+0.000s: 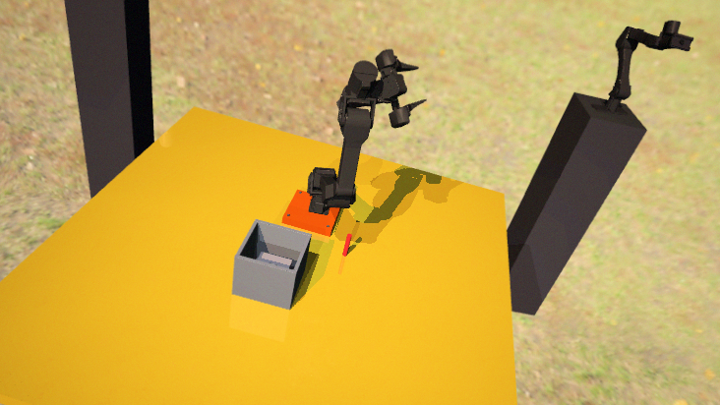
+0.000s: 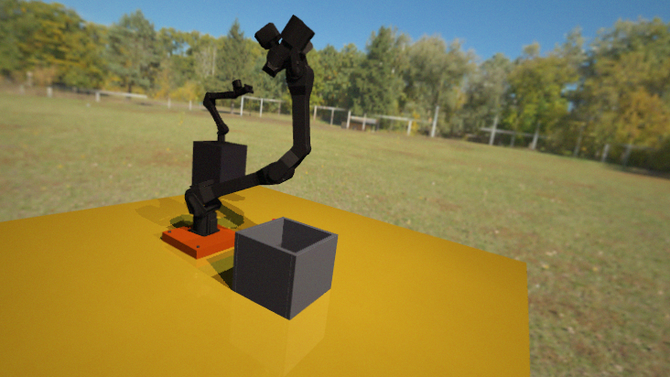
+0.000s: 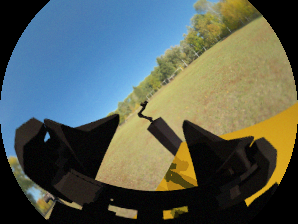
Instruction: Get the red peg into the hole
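Note:
The red peg (image 1: 346,245) stands upright on the yellow table (image 1: 150,326) (image 2: 93,304), just right of the grey open box (image 1: 271,265) (image 2: 284,264). A pale grey plate (image 1: 275,260) lies at the box's bottom; its hole is too small to make out. My gripper (image 1: 415,86) (image 3: 151,120) is open and empty. It is raised high above the arm's base, pointing sideways out over the grass, far above the peg and the box. The peg is hidden behind the box in the exterior view and absent from the wrist view.
The arm stands on an orange base plate (image 1: 302,218) (image 2: 197,243) right behind the box. A tall dark pillar (image 1: 110,90) stands off the table's left, and a dark block with a camera arm (image 1: 573,201) (image 2: 219,161) (image 3: 162,132) off its right.

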`<state>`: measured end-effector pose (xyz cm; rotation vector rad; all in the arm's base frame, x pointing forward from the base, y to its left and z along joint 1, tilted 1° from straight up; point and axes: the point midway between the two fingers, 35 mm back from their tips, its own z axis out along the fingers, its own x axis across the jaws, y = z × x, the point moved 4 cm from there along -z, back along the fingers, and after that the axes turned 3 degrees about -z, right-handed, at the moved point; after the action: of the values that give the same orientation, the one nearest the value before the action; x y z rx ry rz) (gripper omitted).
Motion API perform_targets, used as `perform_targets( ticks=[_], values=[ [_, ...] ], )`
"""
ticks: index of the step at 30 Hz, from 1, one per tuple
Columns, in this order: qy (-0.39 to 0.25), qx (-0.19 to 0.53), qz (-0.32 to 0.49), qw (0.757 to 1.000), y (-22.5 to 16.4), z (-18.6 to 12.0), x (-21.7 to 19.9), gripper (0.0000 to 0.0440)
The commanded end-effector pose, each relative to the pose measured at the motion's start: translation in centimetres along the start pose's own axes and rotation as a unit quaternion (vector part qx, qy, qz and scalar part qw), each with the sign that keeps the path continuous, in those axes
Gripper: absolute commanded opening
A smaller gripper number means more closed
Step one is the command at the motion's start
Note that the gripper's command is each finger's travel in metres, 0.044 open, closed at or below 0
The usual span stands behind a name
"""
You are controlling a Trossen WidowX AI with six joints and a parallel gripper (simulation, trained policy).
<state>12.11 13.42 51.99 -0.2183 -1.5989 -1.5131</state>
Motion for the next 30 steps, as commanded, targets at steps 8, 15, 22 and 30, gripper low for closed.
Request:
perform_targets(
  ticks=[8,15,22,30],
  values=[
    [0.096,0.085,0.028,0.991,-2.8,2.7,4.1,0.0436],
    [0.172,0.171,0.064,0.968,-5.6,4.0,7.9,0.0438],
    [0.237,0.262,0.098,0.93,-8.5,4.1,11.5,0.044],
    [0.296,0.369,0.128,0.872,-11.7,2.8,15.1,0.044]
  ],
)
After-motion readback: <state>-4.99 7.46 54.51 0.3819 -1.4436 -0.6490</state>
